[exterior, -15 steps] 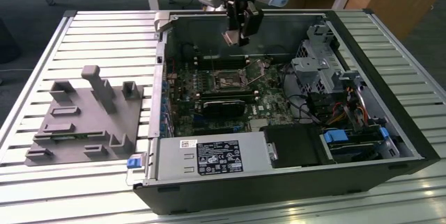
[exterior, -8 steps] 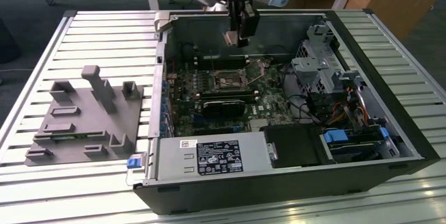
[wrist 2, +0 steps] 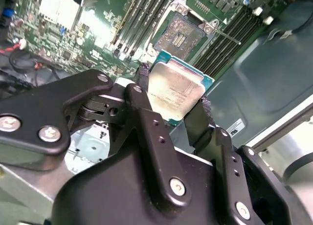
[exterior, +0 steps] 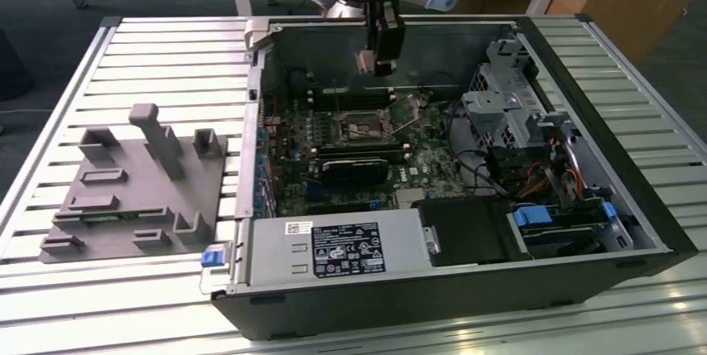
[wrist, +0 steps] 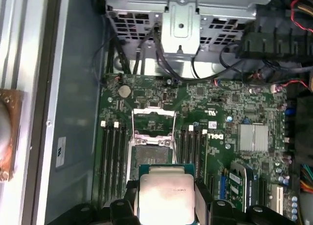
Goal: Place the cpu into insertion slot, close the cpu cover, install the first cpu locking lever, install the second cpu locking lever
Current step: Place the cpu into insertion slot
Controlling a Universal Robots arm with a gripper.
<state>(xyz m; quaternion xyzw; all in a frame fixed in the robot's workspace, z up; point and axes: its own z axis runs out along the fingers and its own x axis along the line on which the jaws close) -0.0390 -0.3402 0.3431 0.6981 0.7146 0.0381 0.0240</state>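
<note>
My gripper [exterior: 382, 64] hangs inside the open computer case [exterior: 574, 173], above the motherboard. It is shut on the cpu [wrist 2: 176, 90], a flat square chip with a dull silver top and a green edge, gripped by two opposite sides between the black fingers [wrist 2: 143, 76]. In the first wrist view the cpu [wrist: 165, 195] sits just short of the insertion slot [wrist: 151, 154], a dark square socket between the memory slots. The insertion slot [wrist 2: 180, 36] is bare. The cpu cover [wrist: 153, 111], a thin silver frame, stands swung open at the socket's far side. A thin metal lever [wrist 2: 222, 34] sticks out beside the socket.
A black graphics card [exterior: 356, 170] lies just in front of the socket [exterior: 362, 127]. A metal drive cage [exterior: 502, 107] and cables fill the exterior view's right side of the case. A grey fixture [exterior: 138, 181] stands on the slatted table to the left.
</note>
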